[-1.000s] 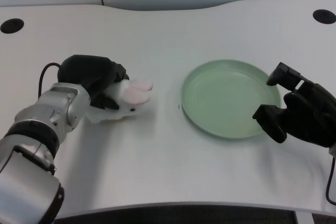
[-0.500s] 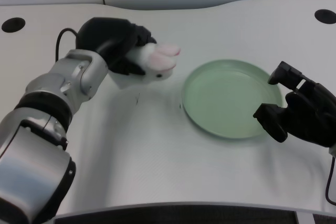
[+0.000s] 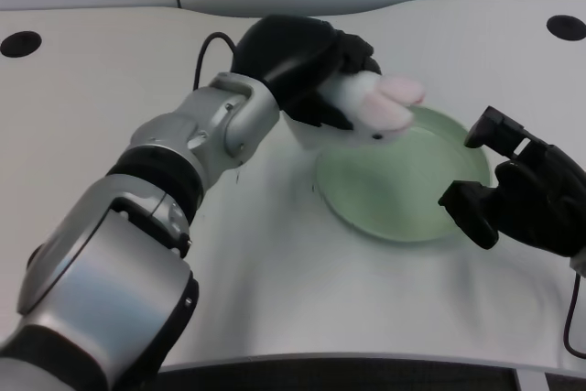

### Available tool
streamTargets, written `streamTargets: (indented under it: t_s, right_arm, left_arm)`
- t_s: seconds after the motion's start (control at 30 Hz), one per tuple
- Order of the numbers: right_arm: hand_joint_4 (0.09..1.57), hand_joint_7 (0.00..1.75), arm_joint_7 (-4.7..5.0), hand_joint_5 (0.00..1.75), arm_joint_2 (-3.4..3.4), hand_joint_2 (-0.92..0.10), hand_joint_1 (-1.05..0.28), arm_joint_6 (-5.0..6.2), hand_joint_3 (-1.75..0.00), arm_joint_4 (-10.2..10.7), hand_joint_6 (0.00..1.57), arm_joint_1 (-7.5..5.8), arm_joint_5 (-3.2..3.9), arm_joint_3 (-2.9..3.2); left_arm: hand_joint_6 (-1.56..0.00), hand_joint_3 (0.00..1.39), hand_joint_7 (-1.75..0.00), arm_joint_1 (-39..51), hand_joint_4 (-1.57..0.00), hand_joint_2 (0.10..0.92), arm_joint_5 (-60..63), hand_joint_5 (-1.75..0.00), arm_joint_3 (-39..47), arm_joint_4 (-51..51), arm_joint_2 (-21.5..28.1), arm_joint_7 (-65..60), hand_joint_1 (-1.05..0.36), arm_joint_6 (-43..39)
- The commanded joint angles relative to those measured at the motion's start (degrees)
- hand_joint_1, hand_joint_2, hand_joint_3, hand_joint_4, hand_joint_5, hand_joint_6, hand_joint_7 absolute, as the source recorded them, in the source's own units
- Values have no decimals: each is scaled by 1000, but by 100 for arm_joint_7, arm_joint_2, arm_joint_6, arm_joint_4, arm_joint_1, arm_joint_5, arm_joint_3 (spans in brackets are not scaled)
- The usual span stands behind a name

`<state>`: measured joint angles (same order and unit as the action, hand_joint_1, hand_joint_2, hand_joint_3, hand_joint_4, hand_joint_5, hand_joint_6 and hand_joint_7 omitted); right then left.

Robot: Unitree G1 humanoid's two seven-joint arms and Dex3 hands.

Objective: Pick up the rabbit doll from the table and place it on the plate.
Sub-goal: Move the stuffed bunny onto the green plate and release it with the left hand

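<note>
my left robot hand point(image 3: 307, 66) grips the rabbit doll point(image 3: 371, 107) firmly, lifted off the bench point(image 3: 275, 244), over the plate point(image 3: 403, 180) rim at ten o'clock, ready for lowering.

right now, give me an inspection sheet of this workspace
surface: white table, two dark round holes at the far corners
job's things: rabbit doll held above the far-left edge of the green plate; plate holds nothing
clutter: nothing seen
hands: left hand grips the rabbit doll, pink ears pointing right; right hand sits by the plate's right rim, holding nothing
cables: black cable looping at the left wrist; another at the picture's right edge
surroundings: pale wall panels behind the table
</note>
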<state>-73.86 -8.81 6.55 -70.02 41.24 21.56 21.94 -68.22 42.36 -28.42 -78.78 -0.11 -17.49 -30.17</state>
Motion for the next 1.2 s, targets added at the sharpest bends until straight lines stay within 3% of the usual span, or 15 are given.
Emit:
streamTargets:
  t_s: [0.03,0.17,0.33,0.57,0.67,0.73,0.77,0.8,0.87,0.97,1.1,1.2]
  right_arm:
    - [1006,1746,-90,1746,-19,-900,-622,6,-3,29,775,-37,93,52]
    - [1008,1746,-165,1746,-8,-902,-622,2,-4,37,778,-27,107,49]
    - [1007,1746,-203,1746,-4,-906,-619,4,-5,41,784,-30,132,50]
    - [1008,1746,-205,1746,-6,-907,-621,5,-4,39,786,-31,143,41]
    - [1008,1746,-243,1746,25,-909,-621,-16,-5,46,780,-29,189,68]
    - [1009,1746,-227,1746,21,-907,-626,-20,-4,53,781,-33,189,59]
    - [1009,1746,-228,1746,20,-905,-626,-16,-3,55,780,-33,189,56]
    - [1009,1746,-238,1746,17,-905,-624,-22,-2,56,780,-34,192,57]
    - [1009,1746,-255,1746,0,-906,-618,-40,-2,58,777,-29,188,51]
    - [1014,1746,-263,1746,-7,-907,-604,-65,-3,51,781,-25,197,60]
    - [1014,1746,-259,1746,-14,-907,-591,-91,-2,40,788,-22,188,56]
    - [1014,1746,-199,1746,-13,-897,-618,-73,0,59,787,-33,161,35]
  left_arm:
    - [-756,19,-1037,-215,-609,919,110,-1510,-172,68,-216,-173,-194,-120]
    - [-640,22,-1333,-160,-549,918,186,-1696,-332,55,-454,-162,-189,-147]
    - [-688,31,-1141,-141,-588,916,275,-1590,-486,44,-547,-166,-226,-106]
    - [-705,24,-1106,-143,-592,919,250,-1580,-519,43,-545,-173,-228,-103]
    - [-664,20,-1077,-43,-564,916,356,-1521,-648,12,-684,-218,-252,43]
    - [-577,11,-985,-39,-482,907,359,-1317,-680,-6,-686,-63,-344,166]
    - [-496,30,-759,-45,-366,915,371,-1033,-711,-13,-675,7,-446,225]
    - [-470,36,-601,-52,-313,918,382,-886,-743,-17,-668,56,-495,274]
    - [-384,96,-364,-74,-164,920,418,-737,-820,-19,-654,145,-577,391]
    - [-310,171,-217,-100,-51,921,454,-690,-869,-13,-638,239,-653,510]
    - [-285,205,-169,-119,-24,921,486,-678,-928,-5,-619,284,-707,586]
    - [-255,291,-127,-131,-2,921,555,-639,-1019,-4,-595,274,-790,660]
